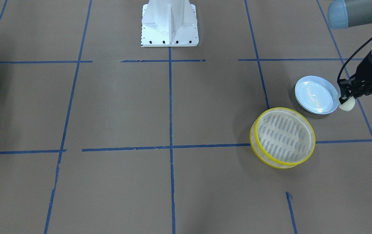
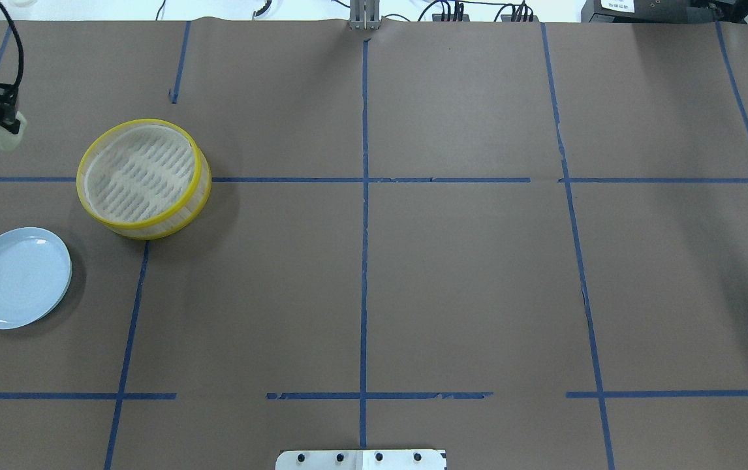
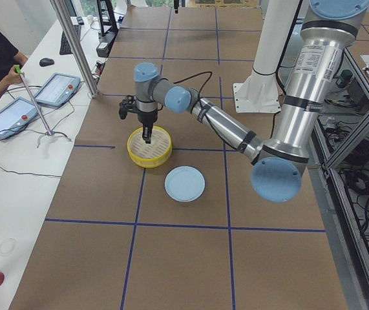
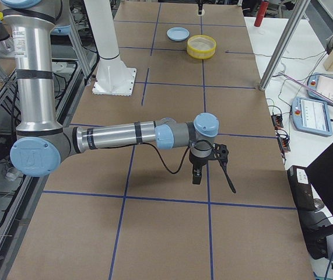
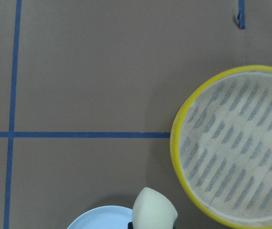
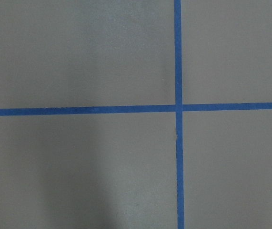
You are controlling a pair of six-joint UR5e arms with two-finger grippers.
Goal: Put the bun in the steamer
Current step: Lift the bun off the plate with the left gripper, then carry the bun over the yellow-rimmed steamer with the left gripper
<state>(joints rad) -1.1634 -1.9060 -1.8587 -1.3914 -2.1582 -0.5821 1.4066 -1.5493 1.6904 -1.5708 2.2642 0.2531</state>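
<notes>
A: Front view: where's the bun?
B: In your front view the left claw (image 1: 347, 97) is pinching the bun (image 1: 347, 105) at its tips. It's up off the worktop (image 1: 108, 113), by the edge of the blue plate (image 1: 316, 94). The steamer (image 1: 254, 143) sits just beside the plate, and the bun is outside it.
A: Overhead?
B: The bun hangs at the far left edge, apart from the steamer. The plate is nearer the robot's base.
A: Side views?
B: From the left end, the left claw points down and lines up with the steamer. The bun is too small for you to make out there. From the right end, the right claw (image 4: 196, 175) hangs well above the worktop, well apart from the steamer. I can't tell whether it's spread or pressed together.
A: Wrist cams?
B: On the left wrist, the bun is at the bottom of the frame, between the plate's rim and the steamer's yellow rim. The right wrist shows you only worktop and crossing blue tape (image 6: 177, 107).
</notes>
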